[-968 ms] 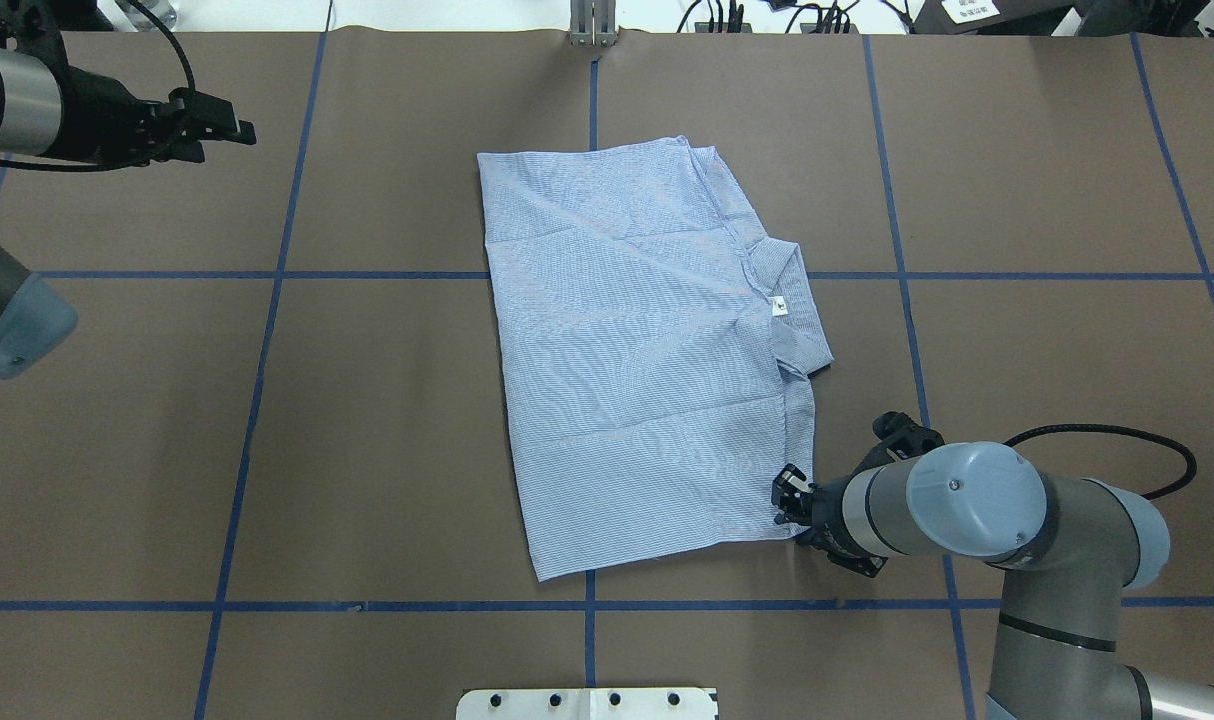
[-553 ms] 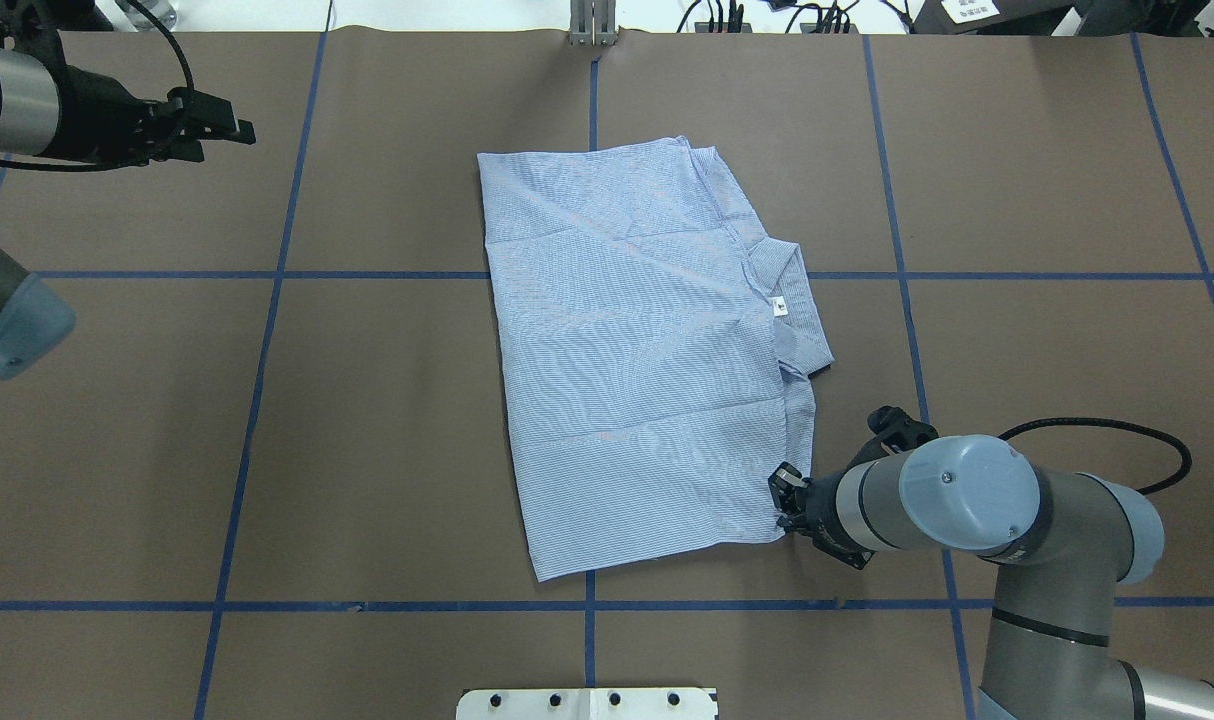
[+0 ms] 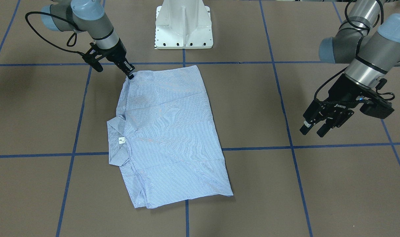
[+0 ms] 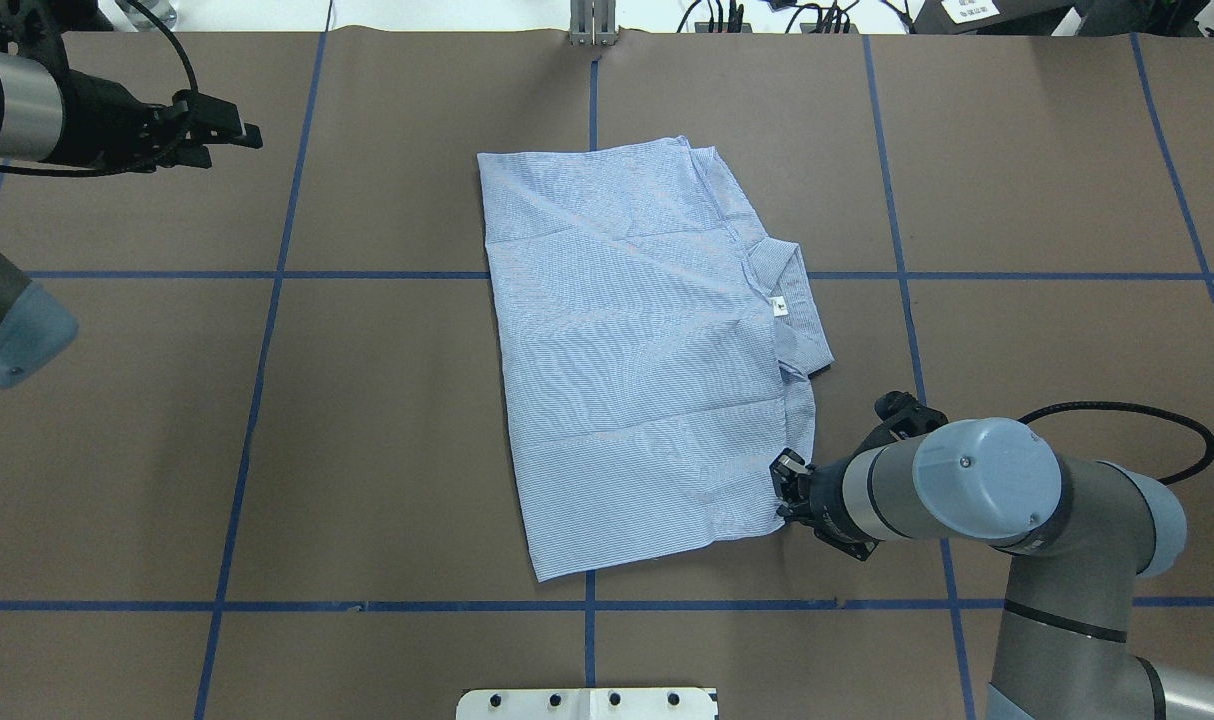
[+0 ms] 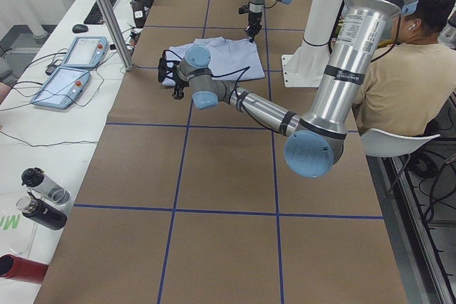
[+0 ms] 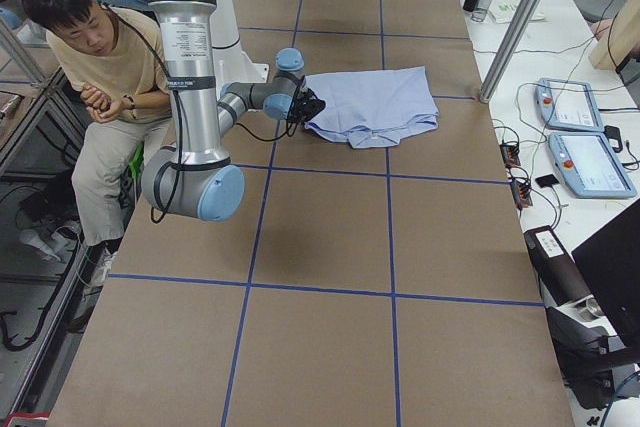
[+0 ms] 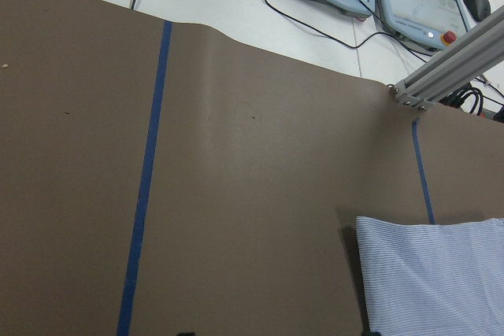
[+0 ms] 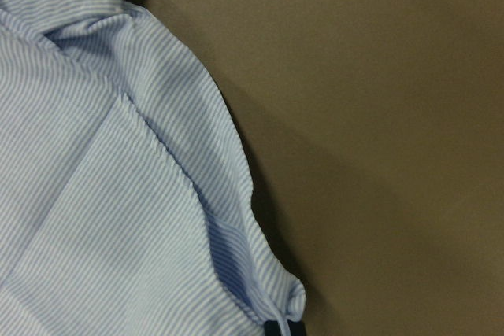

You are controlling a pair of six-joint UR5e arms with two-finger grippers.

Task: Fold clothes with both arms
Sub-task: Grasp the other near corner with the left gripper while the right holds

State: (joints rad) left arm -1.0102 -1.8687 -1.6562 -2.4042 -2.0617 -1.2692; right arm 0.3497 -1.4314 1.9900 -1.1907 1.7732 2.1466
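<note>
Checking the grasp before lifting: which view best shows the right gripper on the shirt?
Exterior front-facing: the right gripper meets the shirt corner unobstructed. Overhead: partly behind the right arm; right wrist view only a fingertip sliver; side views too small.

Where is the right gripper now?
In the overhead view, the right gripper sits at the near right corner of the shirt, below the collar, pinching its edge.

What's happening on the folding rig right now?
The right gripper appears pinched on the near right corner of the striped shirt. The shirt lies partly folded and flat on the table, collar toward the robot's right. The left gripper hangs open over bare table far to the left, touching nothing. One corner is gripped and no fold is lifted yet.
</note>
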